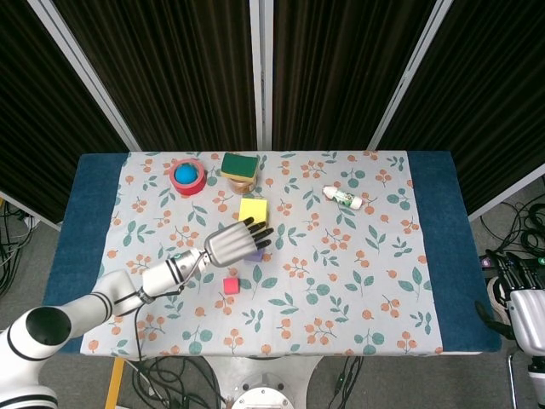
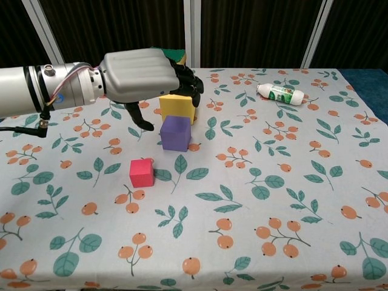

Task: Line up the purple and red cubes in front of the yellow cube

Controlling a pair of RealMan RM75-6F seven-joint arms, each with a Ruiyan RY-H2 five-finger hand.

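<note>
Purple cube (image 2: 175, 133) at frame centre, just before yellow cube (image 2: 177, 108): placed. Red cube (image 2: 142, 173) lower left, not yet aligned. Left hand (image 2: 145, 76) above, fingers apart, empty.

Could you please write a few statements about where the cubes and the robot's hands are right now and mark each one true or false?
1. The purple cube sits on the cloth directly in front of the yellow cube. True.
2. The left hand is gripping the purple cube. False: it hovers above the cubes with its fingers spread, holding nothing.
3. The red cube lies nearer the robot than the purple cube and off to its left. True.
4. The white bottle stands upright. False: it lies on its side.
5. The blue ball rests on the green sponge. False: it sits in the red ring.
</note>
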